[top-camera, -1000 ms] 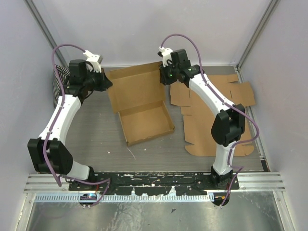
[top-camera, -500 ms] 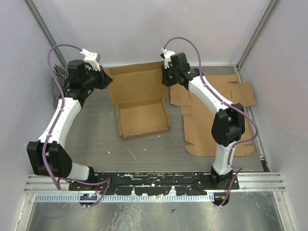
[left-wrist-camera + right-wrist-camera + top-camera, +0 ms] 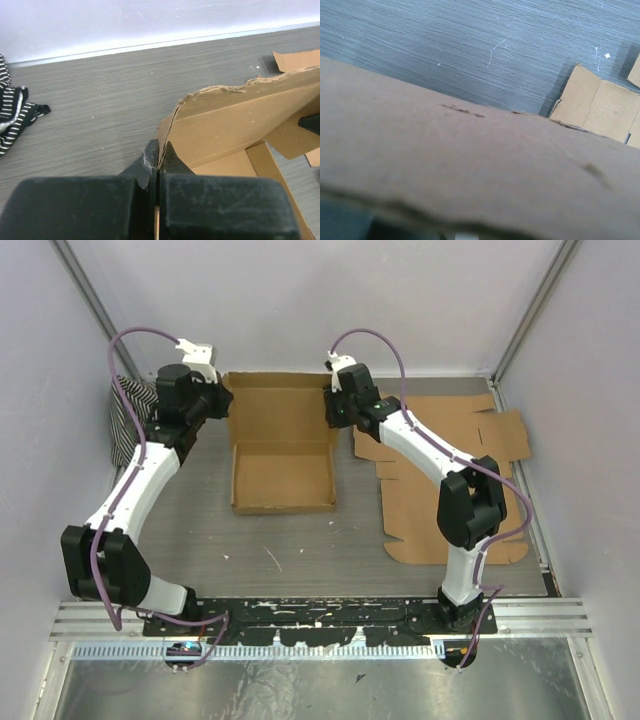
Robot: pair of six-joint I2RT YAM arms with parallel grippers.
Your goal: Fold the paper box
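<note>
The paper box (image 3: 283,480) sits near the middle of the desk (image 3: 300,550), its shallow tray squared to the near edge with walls raised on all sides and its brown floor in full view. Behind the tray the lid flap lies open toward the back wall. To the right, just beside the box, flat cardboard blanks (image 3: 410,525) lie spread on the desk, with the right arm reaching over them. The left hand (image 3: 158,150) is clenched on the torn cardboard edge at the box's far left corner. The right hand (image 3: 333,408) is at the far right corner; cardboard fills its camera, and it is partly open. A striped cloth (image 3: 122,425) lies by the left wall.
</note>
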